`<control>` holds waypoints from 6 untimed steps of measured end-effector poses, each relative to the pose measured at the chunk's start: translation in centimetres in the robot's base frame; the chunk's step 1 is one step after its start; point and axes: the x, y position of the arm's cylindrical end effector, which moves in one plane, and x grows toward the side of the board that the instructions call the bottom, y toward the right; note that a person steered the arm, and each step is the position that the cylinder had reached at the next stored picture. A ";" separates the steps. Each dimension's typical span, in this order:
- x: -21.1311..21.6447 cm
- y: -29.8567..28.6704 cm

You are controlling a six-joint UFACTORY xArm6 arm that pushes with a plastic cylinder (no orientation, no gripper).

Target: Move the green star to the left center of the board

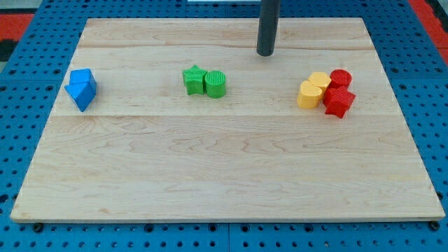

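The green star lies on the wooden board, left of the middle and in the upper half. A green cylinder touches its right side. My tip is near the view's top, up and to the right of the green cylinder, apart from both green blocks.
Two blue blocks sit together at the view's left. At the right, two yellow blocks touch a red cylinder and a red star-like block.
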 end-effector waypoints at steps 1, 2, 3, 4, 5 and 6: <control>6.0 -6.0; 9.1 -13.2; 9.0 -16.1; 7.6 -19.7; 6.0 -20.2; 5.7 -22.0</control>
